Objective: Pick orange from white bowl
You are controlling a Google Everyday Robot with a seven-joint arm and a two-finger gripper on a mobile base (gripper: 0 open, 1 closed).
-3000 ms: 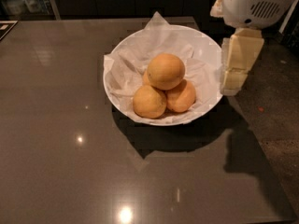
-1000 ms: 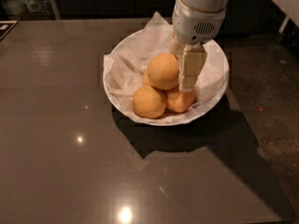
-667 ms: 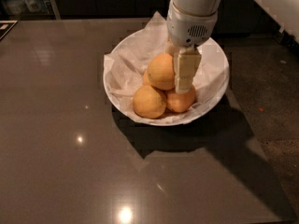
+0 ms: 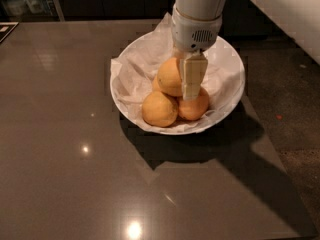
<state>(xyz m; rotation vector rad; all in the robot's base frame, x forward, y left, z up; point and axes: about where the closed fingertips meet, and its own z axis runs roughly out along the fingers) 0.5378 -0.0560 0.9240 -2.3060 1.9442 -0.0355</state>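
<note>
The white bowl [image 4: 236,79], lined with crumpled white paper [image 4: 132,79], stands on the dark table. The orange [image 4: 169,77] is the largest fruit and lies on top of the pile in the bowl. Two smaller oranges lie below it, one at the front left [image 4: 159,109] and one at the front right [image 4: 196,108]. My gripper [image 4: 191,90] hangs from the white arm straight down into the bowl. It is against the right side of the top orange and hides that side of it.
The glossy dark table [image 4: 75,149] stretches to the left and front of the bowl. Its right edge runs close to the bowl, with dark speckled floor [image 4: 295,114] beyond. Dark cabinets stand at the back.
My gripper has moved from the right of the bowl leftward into it and has come down beside the top orange. The oranges and the bowl have not moved.
</note>
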